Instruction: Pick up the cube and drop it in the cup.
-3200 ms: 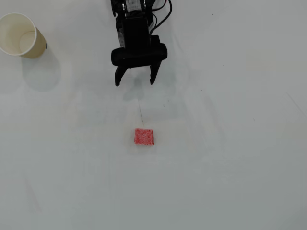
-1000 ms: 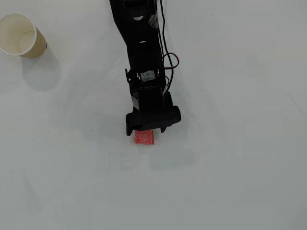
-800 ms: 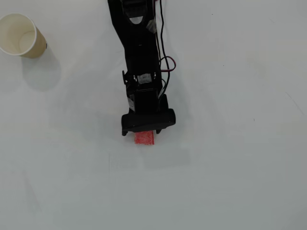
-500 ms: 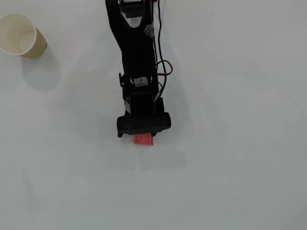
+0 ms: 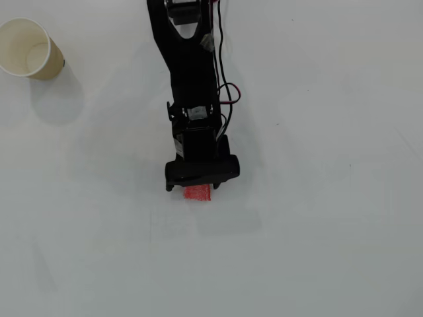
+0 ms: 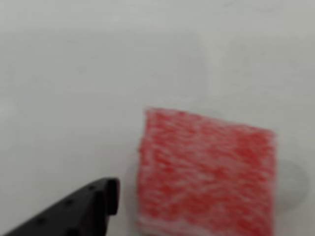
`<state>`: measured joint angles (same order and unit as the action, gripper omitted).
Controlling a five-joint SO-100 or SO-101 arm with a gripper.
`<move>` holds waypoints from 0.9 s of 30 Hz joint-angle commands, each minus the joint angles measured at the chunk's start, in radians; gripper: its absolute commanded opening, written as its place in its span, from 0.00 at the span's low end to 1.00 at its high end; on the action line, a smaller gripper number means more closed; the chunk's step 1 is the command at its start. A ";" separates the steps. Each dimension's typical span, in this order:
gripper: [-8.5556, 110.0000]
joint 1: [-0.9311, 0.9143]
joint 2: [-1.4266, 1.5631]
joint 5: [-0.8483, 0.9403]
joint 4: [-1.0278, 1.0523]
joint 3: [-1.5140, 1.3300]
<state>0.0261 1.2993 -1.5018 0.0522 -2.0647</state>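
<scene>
The overhead view shows the red speckled cube [image 5: 197, 193] lying on the white table, its far half hidden under my black gripper [image 5: 200, 185], which hangs directly over it. Close up in the wrist view, the cube [image 6: 206, 172] rests on the table at the lower right. One black fingertip [image 6: 93, 206] stands just left of it with a thin gap between them. The other finger is out of that view. The jaws stand open astride the cube. The cream paper cup [image 5: 28, 48] stands upright at the far left corner, well away from the arm.
The black arm [image 5: 192, 72] with its red and black wires [image 5: 228, 92] reaches in from the top edge, down the middle of the overhead view. Everything else in view is bare white table [image 5: 330, 198].
The gripper has come from the top of the table down over the cube. In the last second its head shifted slightly sideways above it. The cube has barely moved.
</scene>
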 commanded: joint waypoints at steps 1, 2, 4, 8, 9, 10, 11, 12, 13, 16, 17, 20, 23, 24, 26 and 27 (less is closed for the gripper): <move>0.38 -0.009 0.026 -0.009 -0.038 0.140; 0.38 -0.009 0.025 -0.009 -0.038 0.140; 0.36 -0.011 0.023 -0.009 -0.044 0.141; 0.34 -0.011 0.015 -0.009 -0.049 0.141; 0.34 -0.011 0.014 -0.009 -0.049 0.141; 0.33 -0.011 0.011 -0.009 -0.049 0.141; 0.33 -0.012 0.009 -0.009 -0.049 0.141; 0.33 -0.012 0.009 -0.011 -0.049 0.141; 0.32 -0.014 0.008 -0.011 -0.049 0.141; 0.27 -0.020 0.006 -0.011 -0.051 0.141; 0.26 -0.025 0.006 -0.011 -0.052 0.143; 0.21 -0.034 0.006 -0.011 -0.061 0.143; 0.19 -0.035 0.005 -0.011 -0.066 0.143; 0.19 -0.035 0.005 -0.011 -0.066 0.143; 0.17 -0.038 0.005 -0.011 -0.066 0.141; 0.17 -0.038 0.005 -0.011 -0.066 0.140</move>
<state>0.0015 1.2655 -1.5018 0.0215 -2.0555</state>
